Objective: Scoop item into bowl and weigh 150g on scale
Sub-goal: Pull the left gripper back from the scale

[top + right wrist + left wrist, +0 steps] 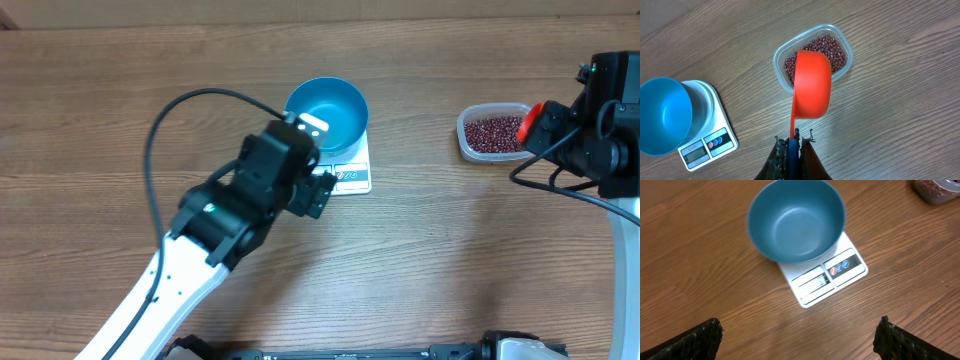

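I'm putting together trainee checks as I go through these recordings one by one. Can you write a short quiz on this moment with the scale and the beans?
1. True or false: the bowl on the scale already holds beans.
2. What does the right end effector grip? A) an orange scoop B) the bowl C) nothing
3. Fill in: the left end effector is ____ (open or shut).
Key: 1 false, the bowl is empty; 2 A; 3 open.
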Motion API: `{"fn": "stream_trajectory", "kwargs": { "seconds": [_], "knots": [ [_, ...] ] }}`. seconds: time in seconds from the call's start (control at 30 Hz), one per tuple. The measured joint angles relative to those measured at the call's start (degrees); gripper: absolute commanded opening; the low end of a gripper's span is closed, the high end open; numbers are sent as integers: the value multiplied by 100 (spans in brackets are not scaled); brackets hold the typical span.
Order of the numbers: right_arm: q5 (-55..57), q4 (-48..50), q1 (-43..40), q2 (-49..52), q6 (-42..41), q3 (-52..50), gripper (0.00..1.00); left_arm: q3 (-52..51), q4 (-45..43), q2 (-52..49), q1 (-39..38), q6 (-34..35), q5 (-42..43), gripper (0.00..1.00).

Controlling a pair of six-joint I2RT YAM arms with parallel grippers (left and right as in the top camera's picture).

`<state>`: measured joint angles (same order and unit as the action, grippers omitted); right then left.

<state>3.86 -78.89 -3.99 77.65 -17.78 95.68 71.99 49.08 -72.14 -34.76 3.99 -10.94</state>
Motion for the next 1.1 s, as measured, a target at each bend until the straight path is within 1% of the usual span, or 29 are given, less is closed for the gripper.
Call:
{"fn": "stream_trajectory", "kwargs": {
  "seconds": [0.2,0.37,0.93,1.1],
  "knots": [
    [0,-2,0,-2,0,0,4,0,168,264,219,-101,264,100],
    [0,2,0,0,0,0,4,0,175,326,219,-122,481,100],
    [0,90,0,11,2,0,4,0,179,195,219,-122,540,100],
    [2,92,0,205,28,0,3,0,179,195,219,-122,540,100]
  ]
}}
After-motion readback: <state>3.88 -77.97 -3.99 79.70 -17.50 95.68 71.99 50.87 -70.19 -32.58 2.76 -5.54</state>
